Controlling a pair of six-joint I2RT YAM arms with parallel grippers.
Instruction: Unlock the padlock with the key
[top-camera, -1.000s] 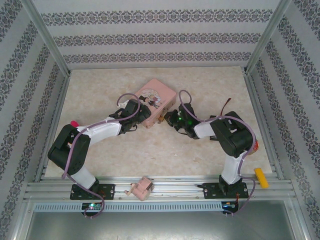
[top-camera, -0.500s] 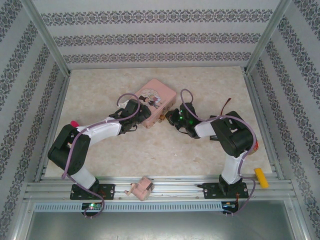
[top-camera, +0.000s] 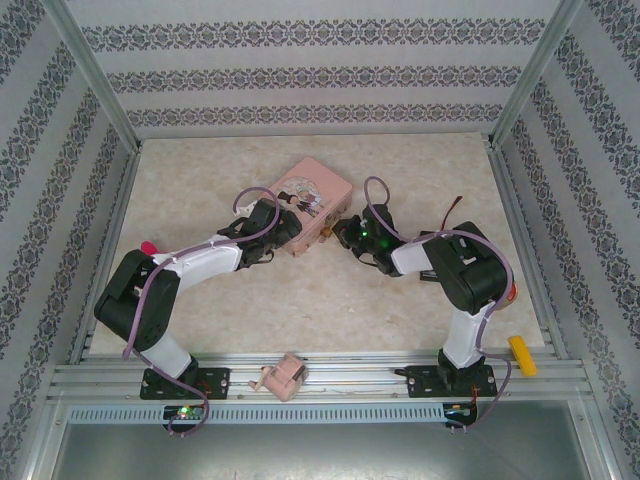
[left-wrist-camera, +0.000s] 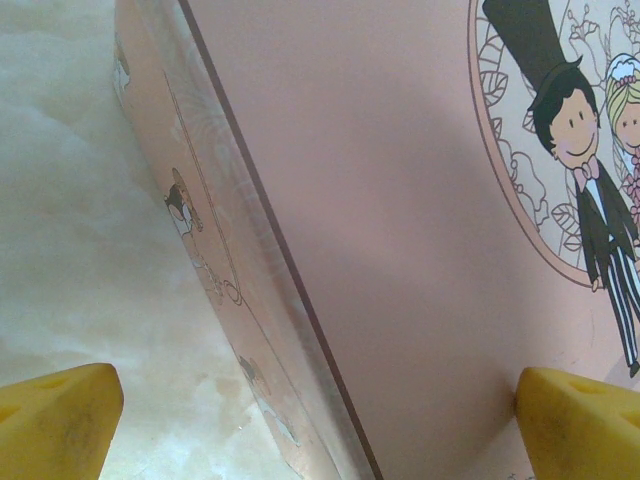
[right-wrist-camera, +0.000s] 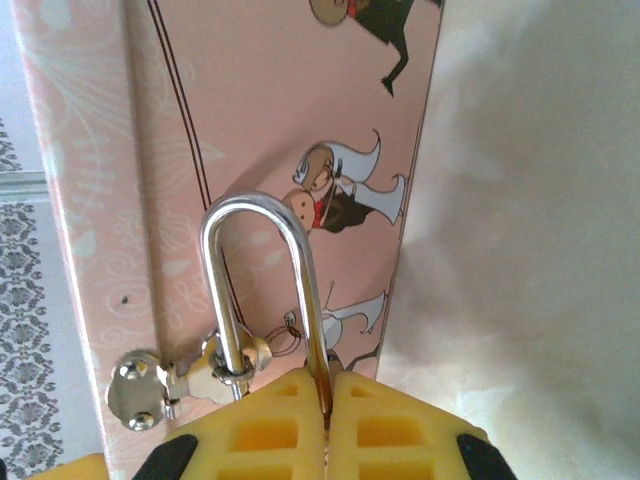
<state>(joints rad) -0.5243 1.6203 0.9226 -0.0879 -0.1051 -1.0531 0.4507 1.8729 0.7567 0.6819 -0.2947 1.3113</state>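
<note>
Only the right gripper (right-wrist-camera: 328, 385) has shifted over the last second, a slight creep along the tin's (right-wrist-camera: 250, 100) right side; tin and left arm hold their places. Its pads are pressed together, and one leg of the padlock's (right-wrist-camera: 250, 201) shackle runs into their seam. Whether the key is pinched there I cannot tell. The padlock's body seems to lie hidden under the fingers (right-wrist-camera: 290, 395). The shackle's other leg threads the hasp (right-wrist-camera: 190, 378) on the tin's side wall, so the padlock hangs there. Its long axis lies along that wall, in line with the fingers, arch pointing away from them. The left gripper (left-wrist-camera: 320, 415) stands wide, straddling the tin's lid edge, likely to brace the tin.
</note>
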